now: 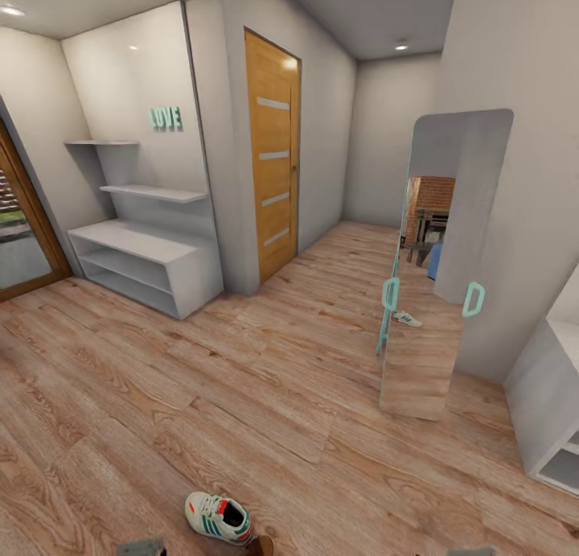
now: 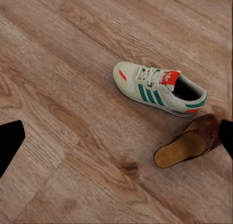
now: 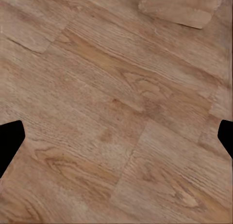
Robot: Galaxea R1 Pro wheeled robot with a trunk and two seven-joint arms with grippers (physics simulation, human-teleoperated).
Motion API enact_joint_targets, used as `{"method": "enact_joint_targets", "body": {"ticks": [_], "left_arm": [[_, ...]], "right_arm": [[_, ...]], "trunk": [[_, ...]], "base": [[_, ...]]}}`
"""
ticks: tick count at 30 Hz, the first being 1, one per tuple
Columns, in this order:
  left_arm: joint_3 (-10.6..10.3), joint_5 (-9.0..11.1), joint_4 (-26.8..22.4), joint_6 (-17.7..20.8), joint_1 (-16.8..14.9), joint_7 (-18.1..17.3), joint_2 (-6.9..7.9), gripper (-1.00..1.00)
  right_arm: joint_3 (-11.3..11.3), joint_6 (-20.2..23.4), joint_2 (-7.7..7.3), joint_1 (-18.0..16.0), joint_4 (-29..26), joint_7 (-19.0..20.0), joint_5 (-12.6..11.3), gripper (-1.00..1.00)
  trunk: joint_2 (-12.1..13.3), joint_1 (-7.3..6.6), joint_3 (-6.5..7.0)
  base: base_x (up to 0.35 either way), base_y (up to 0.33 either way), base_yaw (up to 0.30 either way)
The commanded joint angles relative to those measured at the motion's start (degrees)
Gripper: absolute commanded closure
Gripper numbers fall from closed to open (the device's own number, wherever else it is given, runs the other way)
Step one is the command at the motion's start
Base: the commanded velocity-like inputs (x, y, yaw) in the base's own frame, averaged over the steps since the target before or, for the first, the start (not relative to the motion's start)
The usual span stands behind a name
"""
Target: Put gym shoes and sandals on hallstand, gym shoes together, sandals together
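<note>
Corridor with wood-plank floor (image 1: 265, 379) fills the head view. Light-grey hallstand (image 1: 145, 262) sits at middle left against the wall, both open shelves bare, two floating shelves above it and teal "LOVE" lettering (image 1: 165, 118) on the back panel. Wooden door (image 1: 273, 154) stands upper centre. Tall leaning mirror (image 1: 438, 274) with teal handles is at right; a sneaker's reflection shows small in it. White cabinet (image 1: 547, 403) sits at the right edge. One gym shoe (image 1: 219, 518) lies on the floor at bottom centre, well apart from the hallstand, with a brown sandal (image 1: 261, 545) tip just beside it at the bottom edge.

Left wrist view: same gym shoe (image 2: 159, 88) sits upright on the planks at upper right, toe toward frame left. Sandal (image 2: 188, 141) lies just below it at right, tan footbed up; touching or a hair apart, cannot tell. Left gripper (image 2: 116, 139) fingers spread wide, dark tips at the left and right edges, holding nothing; right tip overlaps the sandal's edge in frame.

Right wrist view: bare planks, with a paler rectangular patch (image 3: 179, 5) at the top edge, unclear what. Right gripper (image 3: 116, 139) fingers spread wide, empty.
</note>
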Motion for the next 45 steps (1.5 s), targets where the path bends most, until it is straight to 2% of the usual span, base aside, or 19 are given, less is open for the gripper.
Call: {"method": "enact_joint_targets", "body": {"ticks": [1, 9, 13, 16, 22, 33, 45], "left_arm": [[0.0, 0.0, -0.1, -0.1, -0.8, -0.1, 0.01, -1.00], [-0.1, -3.3, -0.2, 1.6, -8.1, -0.9, -0.05, -1.00], [-0.1, -5.3, -0.2, 4.0, -10.9, -1.3, -0.28, -1.00], [-0.1, -6.3, -0.3, 6.7, -12.7, -1.6, -0.56, -1.00], [-0.2, -6.9, -0.3, 8.4, -13.8, -1.8, -0.69, -1.00], [-0.4, -7.2, -0.1, 8.7, -13.7, -1.8, -0.45, -1.00], [-0.3, -7.5, -0.1, 8.5, -13.5, -1.8, 0.15, -1.00]], "right_arm": [[0.0, -0.1, -0.01, -0.3, -1.2, 0.0, 0.0, -1.00], [0.0, 0.6, -0.11, -4.6, -8.0, 0.0, 0.0, -1.00], [0.0, 1.5, -0.22, -7.6, -9.2, 0.1, 0.1, -1.00], [0.0, 4.3, -0.27, -10.9, -9.8, 0.3, 0.1, -1.00], [0.3, 10.6, -0.17, -15.2, -12.3, 0.6, 0.0, -1.00], [0.7, 15.7, 0.12, -16.6, -22.3, 0.6, -0.1, -1.00], [6.6, 16.8, 1.30, -16.8, -23.1, 0.4, 0.0, -1.00]], "trunk": [[0.0, 0.00, -0.07], [0.0, 0.00, -0.07], [0.0, 0.00, -0.07], [0.0, 0.00, -0.07], [0.0, 0.00, -0.07], [0.0, 0.00, -0.07], [0.0, 0.00, -0.07]], "base": [[0.000, 0.000, 0.000], [0.000, 0.000, 0.000], [0.000, 0.000, 0.000], [0.000, 0.000, 0.000], [0.000, 0.000, 0.000], [0.000, 0.000, 0.000], [0.000, 0.000, 0.000]]}}
